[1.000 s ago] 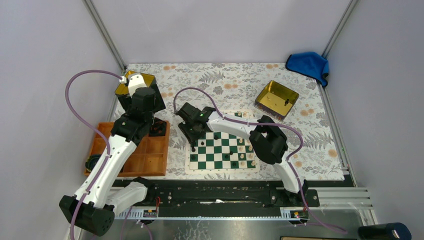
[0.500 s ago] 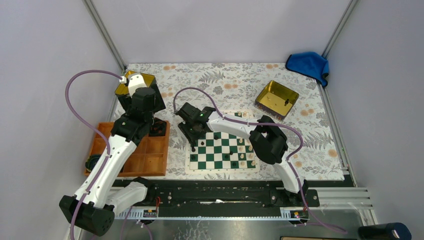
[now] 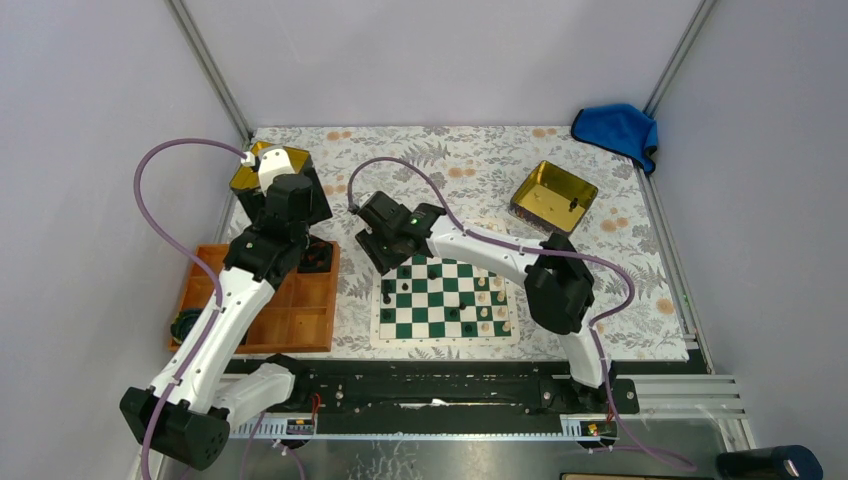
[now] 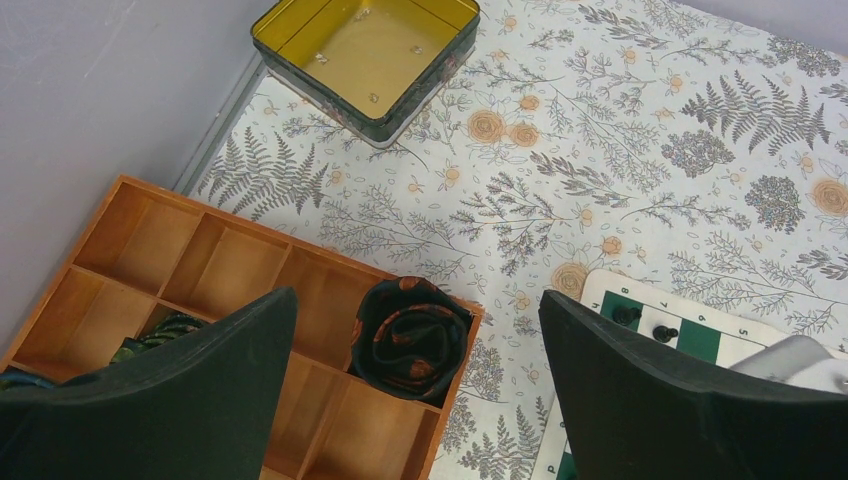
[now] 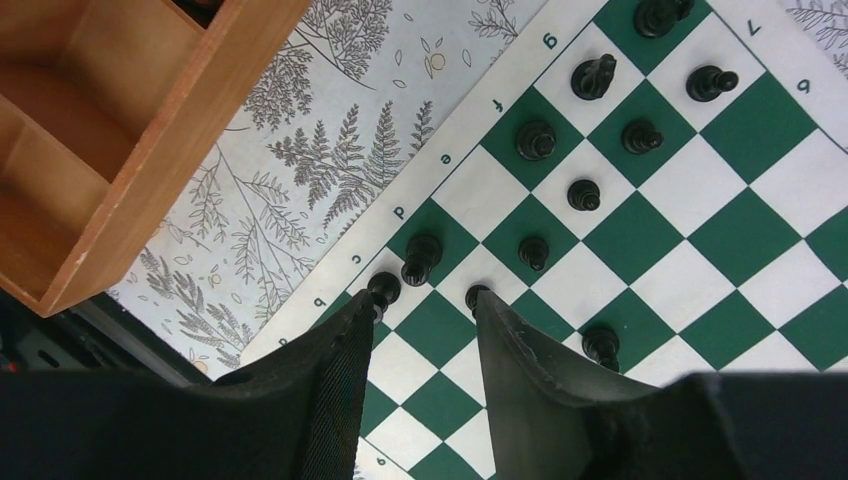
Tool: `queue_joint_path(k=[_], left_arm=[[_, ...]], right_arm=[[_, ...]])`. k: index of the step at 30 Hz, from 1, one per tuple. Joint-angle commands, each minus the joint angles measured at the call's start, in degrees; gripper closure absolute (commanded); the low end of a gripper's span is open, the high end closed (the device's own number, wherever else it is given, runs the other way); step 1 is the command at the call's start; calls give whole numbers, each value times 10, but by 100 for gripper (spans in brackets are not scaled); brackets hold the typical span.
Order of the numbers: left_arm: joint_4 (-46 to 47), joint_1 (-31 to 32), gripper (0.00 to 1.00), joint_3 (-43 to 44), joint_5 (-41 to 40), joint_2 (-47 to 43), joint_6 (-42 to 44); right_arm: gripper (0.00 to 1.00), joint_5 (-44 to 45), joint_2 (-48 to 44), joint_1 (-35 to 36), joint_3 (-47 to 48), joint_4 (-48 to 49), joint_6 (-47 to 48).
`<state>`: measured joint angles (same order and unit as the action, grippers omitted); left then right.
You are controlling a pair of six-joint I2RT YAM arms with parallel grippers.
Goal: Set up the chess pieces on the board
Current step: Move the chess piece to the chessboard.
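Setup midway: we count roughly eleven chess pieces [image 5: 536,140] standing near the board's [image 5: 760,130] lettered edge, rows incomplete. Right gripper [image 5: 422,305] hovers there, jaws parted, empty; left gripper [image 4: 415,300], spread wide and empty, hangs above the wooden tray [image 4: 140,230].

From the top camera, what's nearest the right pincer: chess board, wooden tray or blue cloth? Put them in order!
1. Chess board, right under the right pincer.
2. Wooden tray, off to the left.
3. Blue cloth, far back right corner.

Pale grey walls [image 3: 450,60] enclose a floral-clothed table [image 3: 470,160]; light is even.
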<state>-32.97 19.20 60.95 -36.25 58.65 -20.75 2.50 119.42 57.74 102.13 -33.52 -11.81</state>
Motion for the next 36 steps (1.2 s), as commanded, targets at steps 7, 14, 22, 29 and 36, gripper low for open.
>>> queue_joint_path(k=[7, 14, 22, 29, 36], left_arm=[[25, 3, 1, 1, -3, -4, 4], [25, 3, 1, 0, 2, -3, 1], [25, 3, 1, -5, 3, -8, 0], [25, 3, 1, -5, 5, -7, 0], [25, 3, 1, -4, 5, -8, 0]], right_arm=[[52, 16, -41, 27, -11, -22, 16], [54, 20, -43, 43, -28, -27, 16], [57, 14, -38, 52, -47, -26, 15], [59, 7, -27, 53, -51, -10, 16], [59, -6, -11, 53, -38, -12, 19]])
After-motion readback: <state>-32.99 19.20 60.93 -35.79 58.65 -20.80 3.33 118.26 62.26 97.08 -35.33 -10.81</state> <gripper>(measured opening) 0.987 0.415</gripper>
